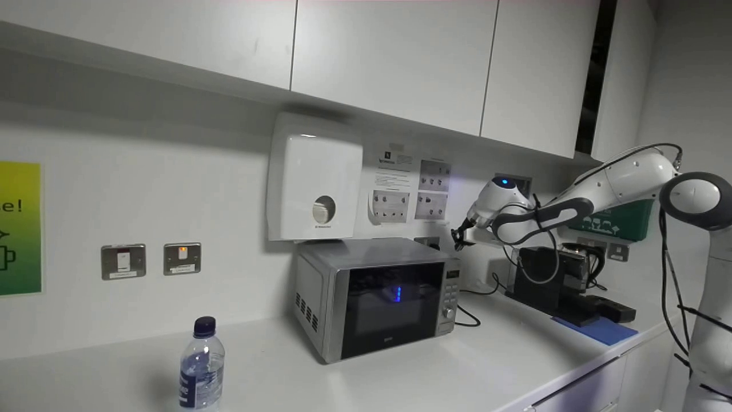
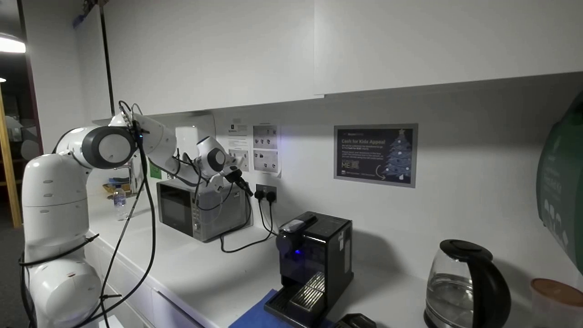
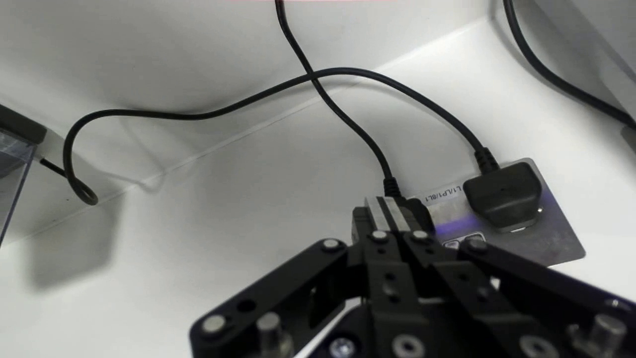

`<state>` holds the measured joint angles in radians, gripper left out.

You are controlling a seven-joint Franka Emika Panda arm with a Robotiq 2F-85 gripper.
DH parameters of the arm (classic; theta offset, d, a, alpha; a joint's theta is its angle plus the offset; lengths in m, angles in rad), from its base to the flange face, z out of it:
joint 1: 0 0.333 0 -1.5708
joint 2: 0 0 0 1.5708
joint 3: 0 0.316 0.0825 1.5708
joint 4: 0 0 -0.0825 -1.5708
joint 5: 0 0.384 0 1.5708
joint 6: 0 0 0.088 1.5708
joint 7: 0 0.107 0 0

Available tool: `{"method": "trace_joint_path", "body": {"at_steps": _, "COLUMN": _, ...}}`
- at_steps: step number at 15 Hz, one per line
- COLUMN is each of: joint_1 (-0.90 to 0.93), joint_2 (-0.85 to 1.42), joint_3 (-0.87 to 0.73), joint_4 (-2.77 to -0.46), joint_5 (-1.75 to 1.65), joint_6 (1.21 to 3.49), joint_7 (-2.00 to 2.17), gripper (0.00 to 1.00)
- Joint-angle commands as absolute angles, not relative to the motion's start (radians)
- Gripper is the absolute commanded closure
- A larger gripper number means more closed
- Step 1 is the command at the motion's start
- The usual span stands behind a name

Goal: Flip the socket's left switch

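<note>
The wall socket is a grey metal twin plate (image 3: 551,246) with two black plugs and a printed label strip that reads upside down in the wrist view. One plug (image 3: 504,194) shows fully there; the other (image 3: 420,211) is partly behind my fingertips. Two small switches (image 3: 459,241) sit between the plugs, partly hidden by a finger. The plate also shows in both exterior views (image 1: 422,241) (image 2: 267,187). No white plate with a red-and-white label shows. My gripper (image 3: 385,209) is shut and empty, with fingertips in front of the socket; contact cannot be told. It also shows in both exterior views (image 1: 458,240) (image 2: 250,192).
A microwave (image 1: 377,254) stands beside the socket. A black coffee machine (image 2: 334,241) and a glass kettle (image 2: 455,282) stand on the counter. Black cables (image 3: 208,115) hang from the plugs. Wall cabinets (image 1: 394,63) overhang. A water bottle (image 1: 201,363) and two silver switch plates (image 1: 138,262) (image 1: 182,264) are farther along.
</note>
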<state>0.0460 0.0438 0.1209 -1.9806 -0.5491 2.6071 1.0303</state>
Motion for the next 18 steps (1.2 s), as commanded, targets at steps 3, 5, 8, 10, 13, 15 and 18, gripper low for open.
{"method": "trace_joint_path", "body": {"at_steps": 3, "joint_1": 0.069, "joint_2": -0.084, "joint_3": 0.111, "joint_4": -2.085, "joint_5": -0.316, "joint_6": 2.541, "joint_7": 0.783, "gripper": 1.00}}
{"method": "trace_joint_path", "body": {"at_steps": 5, "joint_1": 0.074, "joint_2": -0.127, "joint_3": 0.113, "joint_4": -2.120, "joint_5": -0.224, "joint_6": 2.517, "joint_7": 0.696, "gripper": 1.00}}
{"method": "trace_joint_path", "body": {"at_steps": 8, "joint_1": 0.075, "joint_2": -0.201, "joint_3": 0.114, "joint_4": -2.170, "joint_5": -0.130, "joint_6": 2.463, "joint_7": 0.616, "gripper": 1.00}}
{"method": "trace_joint_path", "body": {"at_steps": 10, "joint_1": 0.063, "joint_2": -0.252, "joint_3": 0.120, "joint_4": -2.197, "joint_5": -0.127, "joint_6": 2.418, "joint_7": 0.614, "gripper": 1.00}}
{"method": "trace_joint_path", "body": {"at_steps": 13, "joint_1": 0.042, "joint_2": -0.327, "joint_3": 0.131, "joint_4": -2.226, "joint_5": -0.156, "joint_6": 2.336, "joint_7": 0.648, "gripper": 1.00}}
{"method": "trace_joint_path", "body": {"at_steps": 15, "joint_1": 0.034, "joint_2": -0.379, "joint_3": 0.138, "joint_4": -2.245, "joint_5": -0.161, "joint_6": 2.292, "joint_7": 0.655, "gripper": 1.00}}
{"method": "trace_joint_path", "body": {"at_steps": 18, "joint_1": 0.031, "joint_2": -0.448, "joint_3": 0.141, "joint_4": -2.272, "joint_5": -0.149, "joint_6": 2.226, "joint_7": 0.630, "gripper": 1.00}}
